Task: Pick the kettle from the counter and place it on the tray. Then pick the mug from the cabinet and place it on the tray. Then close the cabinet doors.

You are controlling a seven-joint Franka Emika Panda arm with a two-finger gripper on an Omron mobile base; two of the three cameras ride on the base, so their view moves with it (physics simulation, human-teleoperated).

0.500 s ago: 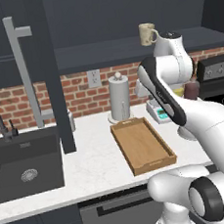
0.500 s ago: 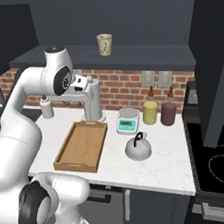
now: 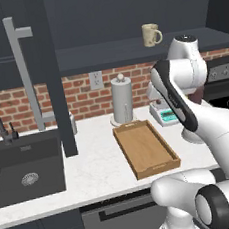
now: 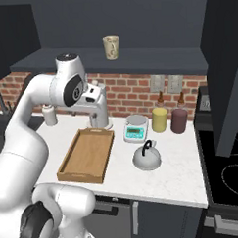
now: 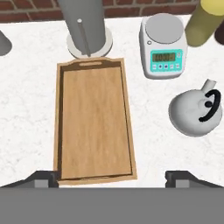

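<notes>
Presently: one gripper (image 5: 112, 177), jaws spread wide and holding nothing, poised above the near short end of the tray (image 5: 94, 124) and looking straight down on it. One kettle (image 5: 193, 112), squat silver dome with black arched handle, standing on the counter (image 5: 26, 113) just beside the tray's long right-hand rim as the hand sees it, apart from it, and just in front of the white-and-teal scale (image 5: 163, 46). From the hand the kettle lies off to one side, across the tray's rim, so the coming reach is judged a sideways shift clear of the tray, then a descent. The kettle's handle arches over the dome, roughly parallel to the tray's long rim. One mug (image 4: 111, 46), on the cabinet shelf (image 4: 113, 60) above the tray, untouched.
</notes>
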